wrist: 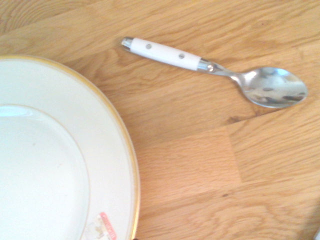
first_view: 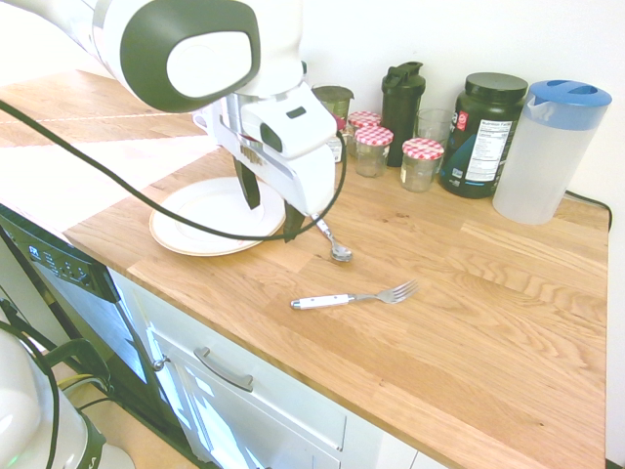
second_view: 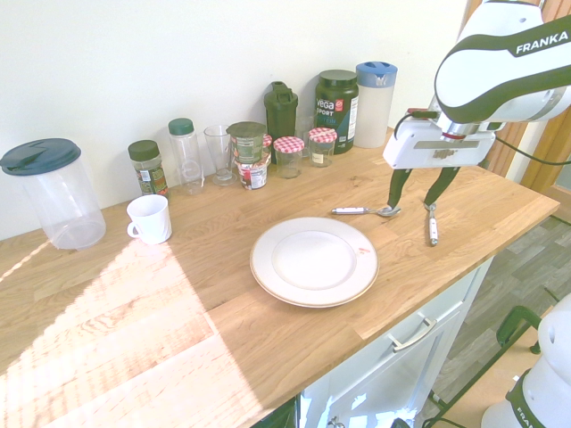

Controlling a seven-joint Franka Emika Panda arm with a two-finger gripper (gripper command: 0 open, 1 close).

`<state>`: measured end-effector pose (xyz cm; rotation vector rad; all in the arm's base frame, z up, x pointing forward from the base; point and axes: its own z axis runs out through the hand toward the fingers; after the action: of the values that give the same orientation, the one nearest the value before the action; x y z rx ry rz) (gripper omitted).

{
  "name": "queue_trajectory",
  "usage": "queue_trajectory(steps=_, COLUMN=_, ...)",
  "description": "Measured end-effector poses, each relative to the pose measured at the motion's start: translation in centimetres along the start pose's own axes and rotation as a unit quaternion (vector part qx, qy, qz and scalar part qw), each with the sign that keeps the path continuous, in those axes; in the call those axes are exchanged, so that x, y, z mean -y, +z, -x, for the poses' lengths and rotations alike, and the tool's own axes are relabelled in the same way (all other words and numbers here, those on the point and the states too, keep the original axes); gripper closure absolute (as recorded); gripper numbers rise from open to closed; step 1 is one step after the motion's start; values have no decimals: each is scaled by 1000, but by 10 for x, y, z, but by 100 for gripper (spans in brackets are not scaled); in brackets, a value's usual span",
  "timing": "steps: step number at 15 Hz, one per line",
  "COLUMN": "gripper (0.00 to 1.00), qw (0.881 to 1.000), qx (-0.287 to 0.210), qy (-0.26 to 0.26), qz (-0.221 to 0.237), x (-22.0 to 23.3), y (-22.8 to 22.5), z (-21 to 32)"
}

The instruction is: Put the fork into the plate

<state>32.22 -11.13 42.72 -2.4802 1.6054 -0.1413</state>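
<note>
The fork (first_view: 352, 297) (second_view: 432, 223), with a white handle and silver tines, lies flat on the wooden counter near its front edge. Apart from it, the round white plate (first_view: 190, 225) (second_view: 312, 263) (wrist: 65, 170) has a cream rim and a small reddish smear. My gripper (first_view: 271, 207) (second_view: 412, 201) hangs open and holds nothing. It is above the counter between plate and fork, roughly over a white-handled spoon (first_view: 332, 239) (second_view: 366, 211) (wrist: 215, 67). The wrist view shows the plate's edge and the spoon, not the fork.
Along the back wall stand checked-lid jars (first_view: 422, 161), a dark tub (first_view: 483, 132), a black shaker (first_view: 401, 98) and a blue-lidded pitcher (first_view: 547, 147). A white mug (second_view: 149, 218) and a second pitcher (second_view: 53, 192) sit further along. The counter's front edge (first_view: 293, 366) runs close to the fork.
</note>
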Motion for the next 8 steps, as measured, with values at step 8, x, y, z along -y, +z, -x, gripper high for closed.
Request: queue_trajectory(steps=8, gripper=0, qw=998, qx=19, qy=50, qz=13, x=-57, y=31, z=-63)
